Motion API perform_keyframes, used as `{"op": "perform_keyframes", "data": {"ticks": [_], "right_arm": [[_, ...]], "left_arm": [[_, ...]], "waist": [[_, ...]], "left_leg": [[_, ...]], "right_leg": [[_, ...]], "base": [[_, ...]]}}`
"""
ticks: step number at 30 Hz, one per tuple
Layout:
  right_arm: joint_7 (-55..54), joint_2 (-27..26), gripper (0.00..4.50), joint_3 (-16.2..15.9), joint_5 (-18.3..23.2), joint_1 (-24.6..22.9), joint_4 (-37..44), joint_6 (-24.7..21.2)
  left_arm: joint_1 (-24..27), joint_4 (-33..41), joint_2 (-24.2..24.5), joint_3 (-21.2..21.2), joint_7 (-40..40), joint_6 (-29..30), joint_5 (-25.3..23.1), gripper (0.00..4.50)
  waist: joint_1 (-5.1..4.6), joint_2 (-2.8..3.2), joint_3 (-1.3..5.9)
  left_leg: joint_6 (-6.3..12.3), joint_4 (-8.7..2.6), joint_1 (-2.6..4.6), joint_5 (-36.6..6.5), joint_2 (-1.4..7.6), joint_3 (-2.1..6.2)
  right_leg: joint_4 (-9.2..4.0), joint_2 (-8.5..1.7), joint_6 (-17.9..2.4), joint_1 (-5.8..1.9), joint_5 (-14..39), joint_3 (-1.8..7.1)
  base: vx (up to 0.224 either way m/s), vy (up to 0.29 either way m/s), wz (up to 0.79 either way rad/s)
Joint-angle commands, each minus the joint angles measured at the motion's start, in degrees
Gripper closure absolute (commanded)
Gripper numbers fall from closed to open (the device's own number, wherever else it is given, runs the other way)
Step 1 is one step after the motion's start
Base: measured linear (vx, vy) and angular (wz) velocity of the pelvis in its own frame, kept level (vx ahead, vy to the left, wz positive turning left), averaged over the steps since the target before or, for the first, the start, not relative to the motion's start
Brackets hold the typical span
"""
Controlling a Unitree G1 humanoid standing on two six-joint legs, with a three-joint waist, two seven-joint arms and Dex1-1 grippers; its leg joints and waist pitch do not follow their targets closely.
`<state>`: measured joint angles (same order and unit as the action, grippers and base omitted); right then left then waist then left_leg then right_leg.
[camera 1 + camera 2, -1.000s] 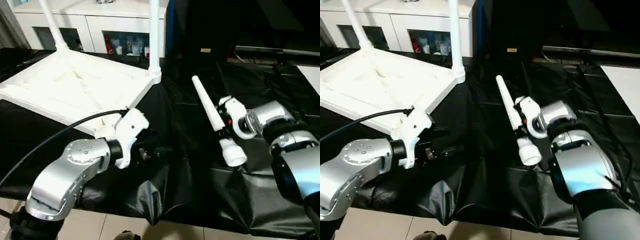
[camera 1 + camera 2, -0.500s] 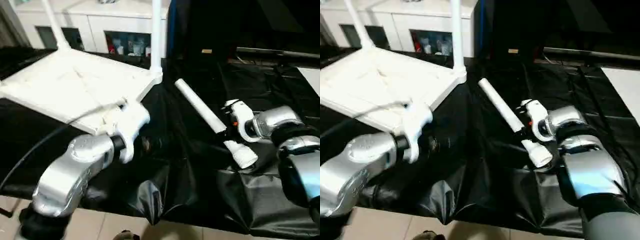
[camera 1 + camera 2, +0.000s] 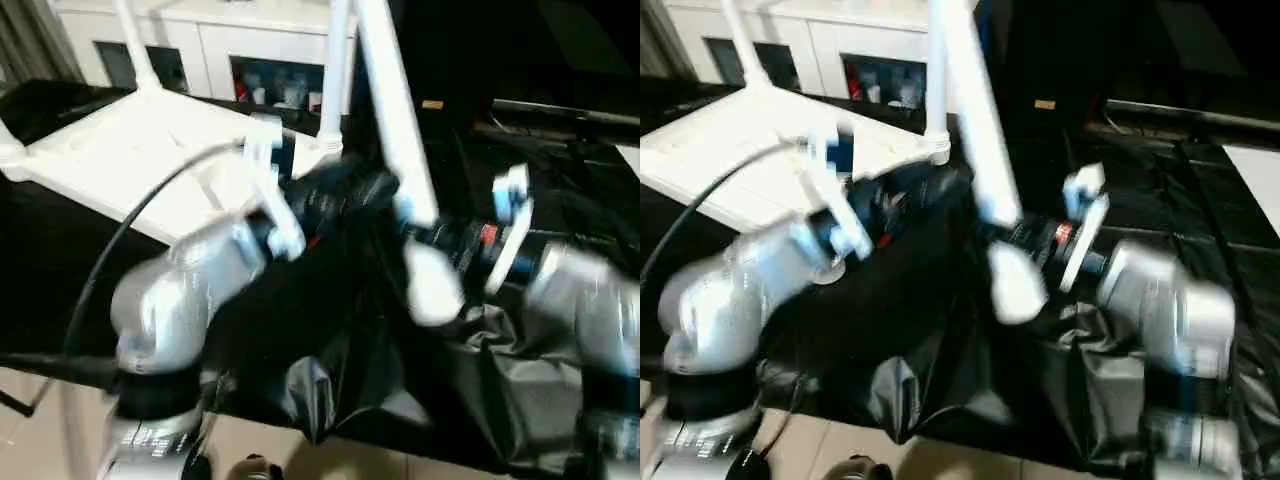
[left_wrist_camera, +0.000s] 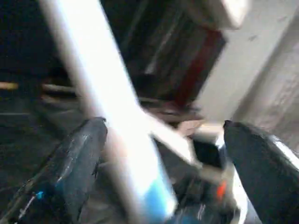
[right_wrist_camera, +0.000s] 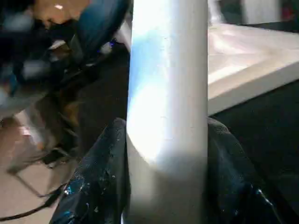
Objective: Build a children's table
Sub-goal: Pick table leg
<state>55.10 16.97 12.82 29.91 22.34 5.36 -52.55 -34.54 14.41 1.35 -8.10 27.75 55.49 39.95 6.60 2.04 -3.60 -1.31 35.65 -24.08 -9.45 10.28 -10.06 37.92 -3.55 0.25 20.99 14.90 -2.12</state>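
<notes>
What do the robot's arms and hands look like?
Both arms are shiny silver with rounded joints. The left arm has a black cable looping over it and a white wrist piece. The right arm has a black wrist with a red mark. The fingers are black.

No lettering, label, brand, number or sign can be read anywhere in these views; every surface that might carry print is too blurred to make out.
</notes>
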Motion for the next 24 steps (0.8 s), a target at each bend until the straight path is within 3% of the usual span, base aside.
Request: {"op": "perform_keyframes", "data": {"ticks": [1, 2, 3, 7, 10, 11, 14, 19, 20, 24], "right_arm": [[-1.7, -1.1, 2.69, -0.7, 2.0, -1.3, 5.5, -1.4], [-1.8, -1.3, 2.69, -0.9, 2.1, -1.5, 5.8, -1.4], [-2.8, -2.2, 2.69, -1.4, 2.8, -2.6, 8.1, -1.8], [-4.9, -3.2, 2.69, -1.3, 3.9, -4.4, 12.0, -3.3], [-6.9, -3.6, 2.69, -1.3, 4.7, -5.5, 14.6, -4.4], [-7.2, -3.6, 2.69, -1.3, 4.9, -5.7, 15.0, -4.6], [-9.2, -3.5, 2.69, -2.0, 5.0, -6.3, 16.8, -5.0], [-11.5, -3.8, 2.69, -3.7, 4.1, -5.4, 18.0, -5.5], [-11.8, -3.8, 2.69, -3.9, 4.1, -5.3, 18.1, -5.7], [-13.2, -3.7, 2.69, -4.2, 5.1, -4.8, 19.4, -6.6]], "left_arm": [[-1.6, -1.3, -0.1, -1.9, 0.0, 3.6, 3.5, 0.00], [-1.7, -1.4, -0.1, -2.0, 0.0, 3.8, 3.8, 0.00], [-2.8, -2.6, -0.7, -3.4, -0.6, 5.7, 6.4, 0.00], [-3.4, -3.2, -0.3, -3.4, -0.7, 7.3, 8.2, 0.00], [-3.4, -3.2, 0.4, -2.3, -1.0, 7.6, 7.4, 0.00], [-3.4, -3.2, 0.4, -2.1, -1.2, 7.5, 7.0, 0.28], [-3.7, -2.9, -0.5, -3.4, -3.0, 9.5, 8.9, 0.36], [-3.1, -1.8, -0.9, -4.0, -4.6, 10.6, 11.2, 0.79], [-3.0, -1.8, -0.9, -3.9, -4.7, 10.5, 11.3, 0.79], [-2.1, -2.2, -0.4, -3.5, -6.4, 9.8, 8.9, 1.23]], "waist": [[-0.03, 0.63, 3.40], [-0.34, 0.26, 3.33], [-0.37, 0.72, 3.10], [-0.42, 1.02, 3.02], [-0.77, 1.33, 3.25], [-0.81, 1.20, 3.31], [-0.89, 1.19, 3.34], [-1.15, 0.81, 3.20], [-1.23, 1.01, 3.18], [-1.39, 0.80, 2.90]], "left_leg": [[-2.14, -4.72, 2.53, -13.2, 2.67, 1.52], [-2.53, -4.90, 2.49, -14.1, 2.56, 1.60], [-2.68, -4.86, 2.42, -14.5, 2.43, 1.63], [-2.47, -5.11, 2.35, -13.6, 2.45, 1.77], [-1.91, -5.42, 2.31, -10.6, 2.47, 1.78], [-1.56, -5.42, 2.18, -9.2, 2.44, 1.74], [-0.51, -5.18, 2.00, -6.2, 2.32, 1.57], [0.97, -5.12, 1.90, -3.8, 2.26, 1.44], [1.13, -5.17, 1.95, -3.9, 2.32, 1.47], [1.20, -5.31, 2.01, -4.1, 2.40, 1.40]], "right_leg": [[-5.67, -4.37, -12.6, -1.02, 5.3, 2.23], [-5.88, -4.39, -12.0, -1.16, 7.6, 2.19], [-6.08, -4.46, -11.3, -0.97, 9.6, 2.26], [-6.62, -4.56, -9.2, -0.74, 13.4, 2.41], [-6.56, -4.33, -8.4, -0.95, 9.1, 2.14], [-6.57, -4.28, -8.4, -1.04, 7.3, 2.12], [-6.07, -4.20, -9.7, -1.11, 1.7, 2.02], [-6.02, -4.09, -10.6, -1.27, -1.6, 1.93], [-5.98, -4.10, -10.7, -1.30, -1.7, 1.93], [-6.19, -4.16, -10.4, -1.28, -1.0, 2.01]], "base": [[0.000, 0.000, 0.00], [0.000, 0.000, 0.00], [0.000, 0.000, 0.00], [0.000, 0.000, 0.00], [0.000, 0.000, 0.00], [0.000, 0.000, 0.00], [0.000, 0.000, 0.00], [0.000, 0.000, 0.00], [0.000, 0.000, 0.00], [0.000, 0.000, 0.00]]}}
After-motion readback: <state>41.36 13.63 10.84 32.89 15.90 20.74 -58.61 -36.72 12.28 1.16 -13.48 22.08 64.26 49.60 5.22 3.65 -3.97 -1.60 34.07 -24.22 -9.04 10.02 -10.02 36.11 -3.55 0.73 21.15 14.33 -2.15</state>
